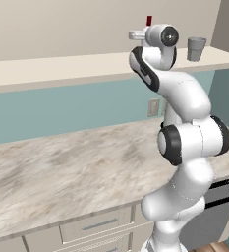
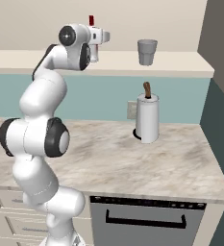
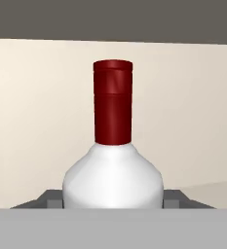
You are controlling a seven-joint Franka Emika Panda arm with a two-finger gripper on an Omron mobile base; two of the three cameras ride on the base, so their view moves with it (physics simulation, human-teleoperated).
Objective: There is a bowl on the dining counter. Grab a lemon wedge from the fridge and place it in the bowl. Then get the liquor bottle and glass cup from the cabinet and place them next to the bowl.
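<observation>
Count, left to right in the right base view: one robot arm, one liquor bottle, one wall outlet, one glass cup, one paper towel roll.

The arm reaches up to the open cabinet shelf, a pale cream ledge above the teal wall. The hand is level with that shelf. In both base views the bottle's red cap shows just above the wrist; the body of the bottle is partly hidden behind the hand.

In the hand view the liquor bottle stands upright and centred, its white shoulders sitting between the two grey fingers, one at each side. The fingers lie right against the widest part of the bottle (actual contact cannot be confirmed, since the tips are cut off at the lower edge). The hand is therefore open about as wide as the bottle; whether it grips cannot be told.

The glass cup stands upright on the same shelf, to the right of the bottle and apart from it.

Below, the paper towel roll stands upright on the marbled worktop, against the wall, just right of the outlet.
</observation>
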